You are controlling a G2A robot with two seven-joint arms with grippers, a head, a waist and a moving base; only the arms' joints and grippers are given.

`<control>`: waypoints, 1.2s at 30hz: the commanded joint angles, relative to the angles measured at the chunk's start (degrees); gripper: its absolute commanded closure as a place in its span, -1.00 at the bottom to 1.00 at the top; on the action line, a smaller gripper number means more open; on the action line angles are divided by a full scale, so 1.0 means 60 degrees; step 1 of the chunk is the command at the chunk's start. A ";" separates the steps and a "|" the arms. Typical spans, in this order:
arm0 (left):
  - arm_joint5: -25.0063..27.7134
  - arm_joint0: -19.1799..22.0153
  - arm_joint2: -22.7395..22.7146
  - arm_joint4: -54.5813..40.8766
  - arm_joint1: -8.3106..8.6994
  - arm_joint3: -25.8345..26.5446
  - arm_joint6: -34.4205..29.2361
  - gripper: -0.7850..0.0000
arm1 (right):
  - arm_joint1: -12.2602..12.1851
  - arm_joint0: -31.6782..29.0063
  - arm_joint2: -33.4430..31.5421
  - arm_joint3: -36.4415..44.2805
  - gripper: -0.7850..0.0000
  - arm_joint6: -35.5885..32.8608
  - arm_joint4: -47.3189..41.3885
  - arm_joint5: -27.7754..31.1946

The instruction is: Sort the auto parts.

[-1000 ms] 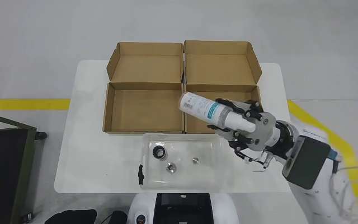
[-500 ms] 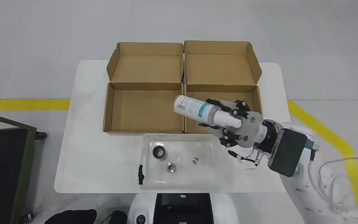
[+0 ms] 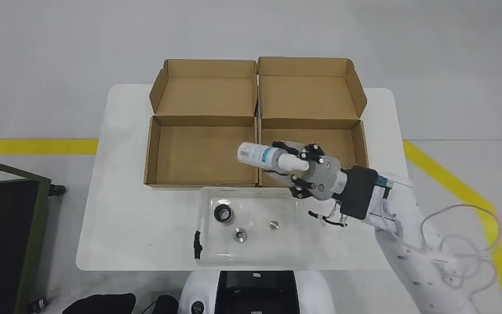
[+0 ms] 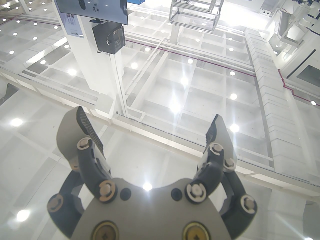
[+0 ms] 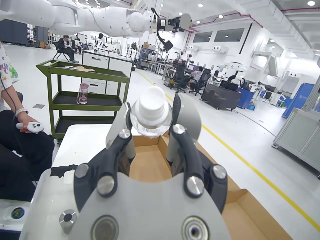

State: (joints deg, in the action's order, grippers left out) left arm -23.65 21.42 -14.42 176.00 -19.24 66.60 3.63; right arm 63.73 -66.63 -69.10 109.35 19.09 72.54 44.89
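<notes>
White spray bottle [image 3: 259, 155] points base-first toward left cardboard box [image 3: 188, 153].

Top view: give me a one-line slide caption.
Right claw holds a white plastic spray bottle over two open brown cardboard boxes beside a clear plastic tray.

2 cardbd boxes [image 3: 202, 153] [image 3: 314, 102], 1 tray [image 3: 259, 206], 3 sm. parts [image 3: 240, 233], 1 bottle [image 3: 263, 155], 1 blk scrap [image 3: 196, 244]

top: down at table [image 3: 118, 196] | left wrist: up at ceiling [image 4: 200, 76] | right wrist: level, shares box [image 5: 252, 211]
</notes>
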 commanded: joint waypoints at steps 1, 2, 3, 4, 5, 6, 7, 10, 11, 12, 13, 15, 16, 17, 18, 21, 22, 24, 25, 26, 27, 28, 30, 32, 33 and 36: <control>0.0000 0.0000 0.0000 0.0000 0.0000 0.0000 0.0000 -1.00 | -0.0001 -0.0032 0.0021 -0.0187 1.00 -0.0151 0.0040 -0.0035; 0.0000 0.0000 0.0000 0.0000 0.0000 0.0000 0.0000 -1.00 | -0.0004 -0.0058 0.0030 -0.0314 1.00 -0.0279 0.0082 -0.0060; 0.0000 0.0000 0.0000 0.0000 0.0000 0.0000 0.0000 -1.00 | -0.0006 -0.0072 0.0046 -0.0405 1.00 -0.0412 0.0114 -0.0066; 0.0000 0.0000 0.0000 0.0000 0.0000 0.0000 0.0000 -1.00 | -0.0011 -0.0092 0.0076 -0.0535 1.00 -0.0593 0.0157 -0.0030; 0.0000 0.0000 0.0000 0.0000 0.0000 0.0000 0.0000 -1.00 | -0.0013 -0.0103 0.0116 -0.0659 1.00 -0.0804 0.0122 0.0022; 0.0000 0.0000 0.0000 0.0000 0.0000 0.0000 0.0000 -1.00 | -0.0010 -0.0087 0.0155 -0.0753 1.00 -0.0912 0.0024 0.0074; 0.0000 0.0000 0.0000 0.0000 0.0000 0.0000 0.0000 -1.00 | -0.0007 -0.0069 0.0171 -0.0873 1.00 -0.1051 -0.0006 0.0039; 0.0000 0.0000 0.0000 0.0000 0.0000 0.0000 0.0000 -1.00 | 0.0002 -0.0043 0.0243 -0.1166 1.00 -0.1449 -0.0031 -0.0064; 0.0000 0.0000 0.0000 0.0000 0.0000 0.0000 0.0000 -1.00 | 0.0004 -0.0027 0.0263 -0.1273 1.00 -0.1567 -0.0044 -0.0088; 0.0000 0.0000 0.0000 0.0000 0.0000 0.0000 0.0000 -1.00 | 0.0009 -0.0011 0.0275 -0.1391 1.00 -0.1652 -0.0082 -0.0140; 0.0000 0.0000 0.0000 0.0000 0.0000 0.0000 0.0000 -1.00 | 0.0011 0.0011 0.0279 -0.1511 1.00 -0.1785 -0.0051 -0.0220; 0.0000 0.0000 0.0000 0.0000 0.0000 0.0000 0.0000 -1.00 | 0.0019 0.0041 0.0310 -0.1722 1.00 -0.2021 -0.0052 -0.0343; 0.0000 0.0000 0.0000 0.0000 0.0000 0.0000 0.0000 -1.00 | 0.0021 0.0068 0.0320 -0.1812 1.00 -0.2155 -0.0024 -0.0403; 0.0000 0.0000 0.0000 0.0000 0.0000 0.0000 0.0000 -1.00 | 0.0024 0.0093 0.0324 -0.1891 1.00 -0.2277 -0.0004 -0.0473; 0.0000 0.0000 0.0000 0.0000 0.0000 0.0000 0.0000 -1.00 | 0.0026 0.0118 0.0327 -0.1971 1.00 -0.2387 0.0013 -0.0538; 0.0000 0.0000 0.0000 0.0000 0.0000 0.0000 0.0000 -1.00 | 0.0033 0.0229 0.0337 -0.2226 1.00 -0.2715 0.0099 -0.0699; 0.0000 0.0000 0.0000 0.0000 0.0000 0.0000 0.0000 -1.00 | 0.0035 0.0258 0.0338 -0.2302 1.00 -0.2832 0.0118 -0.0757; 0.0000 0.0000 0.0000 0.0000 0.0000 0.0000 0.0000 -1.00 | 0.0036 0.0312 0.0340 -0.2407 1.00 -0.3071 0.0179 -0.0850; 0.0000 0.0000 0.0000 0.0000 0.0000 0.0000 0.0000 -1.00 | 0.0037 0.0331 0.0341 -0.2461 1.00 -0.3181 0.0182 -0.0885; 0.0000 0.0000 0.0000 0.0000 0.0000 0.0000 0.0000 -1.00 | 0.0036 0.0356 0.0340 -0.2505 1.00 -0.3313 0.0209 -0.0920; 0.0000 0.0000 0.0000 0.0000 0.0000 0.0000 0.0000 -1.00 | 0.0037 0.0374 0.0350 -0.2534 1.00 -0.3432 0.0211 -0.0936; 0.0000 0.0000 0.0000 0.0000 0.0000 0.0000 0.0000 -1.00 | 0.0040 0.0389 0.0356 -0.2594 1.00 -0.3538 0.0167 -0.0960; 0.0000 0.0000 0.0000 0.0000 0.0000 0.0000 0.0000 -1.00 | 0.0043 0.0478 0.0390 -0.2711 1.00 -0.3841 0.0220 -0.0992; 0.0000 0.0000 0.0000 0.0000 0.0000 0.0000 0.0000 -1.00 | 0.0060 0.0585 0.0457 -0.2875 1.00 -0.4076 0.0118 -0.0982; 0.0000 0.0000 0.0000 0.0000 0.0000 0.0000 0.0000 -1.00 | 0.0071 0.0664 0.0493 -0.2985 1.00 -0.4196 0.0072 -0.0984; 0.0000 0.0000 0.0000 0.0000 0.0000 0.0000 0.0000 -1.00 | 0.0107 0.0928 0.0632 -0.3256 1.00 -0.4490 0.0057 -0.0996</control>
State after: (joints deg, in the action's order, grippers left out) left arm -23.65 21.42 -14.42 176.00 -19.24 66.60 3.63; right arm 64.31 -61.53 -65.54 90.29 -7.40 72.86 38.99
